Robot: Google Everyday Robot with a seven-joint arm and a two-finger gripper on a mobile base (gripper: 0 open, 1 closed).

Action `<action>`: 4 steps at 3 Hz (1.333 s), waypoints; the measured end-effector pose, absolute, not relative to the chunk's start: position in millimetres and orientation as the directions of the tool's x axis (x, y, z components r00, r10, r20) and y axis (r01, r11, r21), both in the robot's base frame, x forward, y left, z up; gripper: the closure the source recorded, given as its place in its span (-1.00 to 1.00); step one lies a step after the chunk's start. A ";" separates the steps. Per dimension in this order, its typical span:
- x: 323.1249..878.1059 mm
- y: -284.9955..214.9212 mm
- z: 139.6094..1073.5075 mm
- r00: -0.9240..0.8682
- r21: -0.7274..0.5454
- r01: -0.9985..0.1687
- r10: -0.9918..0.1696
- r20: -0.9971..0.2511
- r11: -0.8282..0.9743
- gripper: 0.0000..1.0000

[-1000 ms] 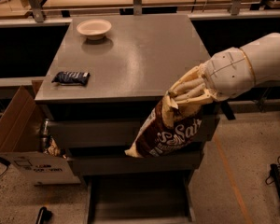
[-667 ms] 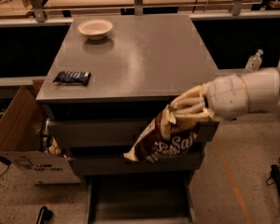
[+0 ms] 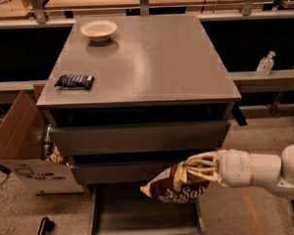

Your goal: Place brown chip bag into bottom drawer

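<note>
Nearest us, the bottom drawer (image 3: 132, 212) stood open at the foot of the grey cabinet (image 3: 147, 138). Over its right part hung the brown chip bag (image 3: 179, 194), tilted and clear of the drawer floor. The bag's upper end was caught in the gripper (image 3: 190, 169), which reached in from the right with its jaws clenched on the crinkled top edge. Farther back, on the cabinet top, lay a dark-blue bar (image 3: 74, 81) near the left edge. A bowl (image 3: 98, 30) stood at the far side.

One camera, fairly near, looks down from high, facing the front of the grey cabinet (image 3: 142, 62); the gripper (image 3: 189, 169), clasping the brown chip bag (image 3: 179, 193), sits lower right.
</note>
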State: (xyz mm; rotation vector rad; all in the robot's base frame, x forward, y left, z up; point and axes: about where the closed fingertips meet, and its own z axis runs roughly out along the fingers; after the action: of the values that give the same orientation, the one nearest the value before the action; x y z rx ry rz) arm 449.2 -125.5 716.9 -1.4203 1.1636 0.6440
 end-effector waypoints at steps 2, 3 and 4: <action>464.3 -128.3 680.4 0.336 -0.390 -0.910 -0.302 -0.892 0.138 1.00; 480.0 -139.6 599.2 0.278 -0.353 -0.919 -0.344 -0.897 0.177 1.00; 488.1 -164.1 519.5 0.246 -0.347 -0.910 -0.374 -0.894 0.230 1.00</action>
State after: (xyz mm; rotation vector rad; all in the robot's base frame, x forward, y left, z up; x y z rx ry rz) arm 488.1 -164.1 519.5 -1.3521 1.3348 0.5812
